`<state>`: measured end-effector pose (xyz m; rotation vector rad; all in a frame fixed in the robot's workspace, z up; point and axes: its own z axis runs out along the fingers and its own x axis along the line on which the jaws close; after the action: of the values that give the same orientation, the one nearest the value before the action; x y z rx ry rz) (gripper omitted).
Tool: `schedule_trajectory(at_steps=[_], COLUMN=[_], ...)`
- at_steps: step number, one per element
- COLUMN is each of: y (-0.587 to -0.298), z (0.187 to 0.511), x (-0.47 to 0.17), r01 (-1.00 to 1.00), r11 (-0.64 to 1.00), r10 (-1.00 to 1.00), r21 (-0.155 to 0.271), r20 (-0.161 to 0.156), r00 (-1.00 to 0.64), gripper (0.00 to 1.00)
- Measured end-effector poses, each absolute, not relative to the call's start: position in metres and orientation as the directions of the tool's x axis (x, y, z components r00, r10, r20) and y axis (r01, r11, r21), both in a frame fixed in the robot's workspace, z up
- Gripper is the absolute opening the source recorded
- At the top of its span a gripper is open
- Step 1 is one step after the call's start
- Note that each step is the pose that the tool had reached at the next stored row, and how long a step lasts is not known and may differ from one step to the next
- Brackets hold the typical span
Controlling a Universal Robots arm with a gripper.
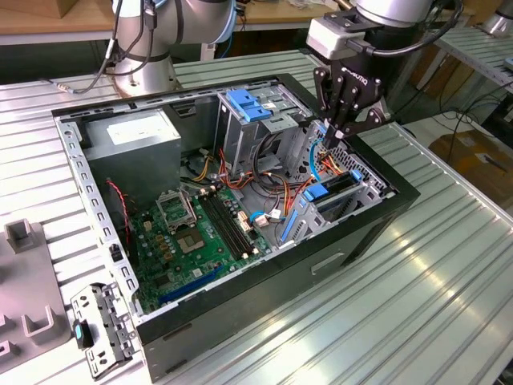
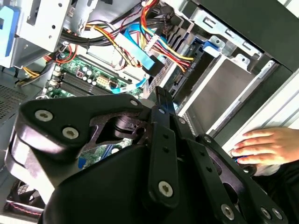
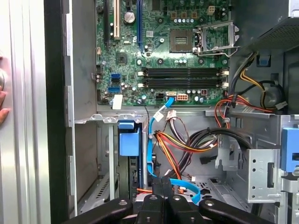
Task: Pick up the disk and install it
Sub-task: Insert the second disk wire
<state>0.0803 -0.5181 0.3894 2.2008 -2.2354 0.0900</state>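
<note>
Tabletop of ribbed metal. Near its front left corner in the exterior view, grey blocks and a loose metal bracket with a small blue clip, lying just beside the case. Case, black, open side up, across the tabletop's middle. Inside, at the far left corner, a grey power supply. Along the near left edge, a green motherboard, flat on the case floor, with an empty processor socket and dark memory slots. At the far edge, mid-case, a tall metal cage, upright, topped with a blue tab. Between cage and drive bay, a tangle of red, orange, yellow and blue cables. At the near right corner of the case, the disk, standing on edge in its bay, blue carrier uppermost; in the first wrist view the disk seated in the slot beside the case wall, blue end toward the motherboard. Above the bay, toward the right edge of the case, the gripper, black, fingers pressed together, nothing seen between them, tips down among the cables just beside the disk. In the second wrist view, a person's hand resting beside the outer case wall.
</note>
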Motion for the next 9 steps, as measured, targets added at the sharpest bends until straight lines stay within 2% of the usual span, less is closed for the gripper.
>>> schedule_trajectory(at_steps=[4, 9], y=[-0.5135, -0.5114], z=[0.3894, 0.3895], x=[0.0812, 0.0865], r01=[-1.000, -0.998], r11=[0.025, 0.058], r10=[-0.999, -0.997], r21=[-0.018, -0.016], r20=[0.043, 0.044], r00=[-0.026, -0.059], gripper=[0.11, 0.11])
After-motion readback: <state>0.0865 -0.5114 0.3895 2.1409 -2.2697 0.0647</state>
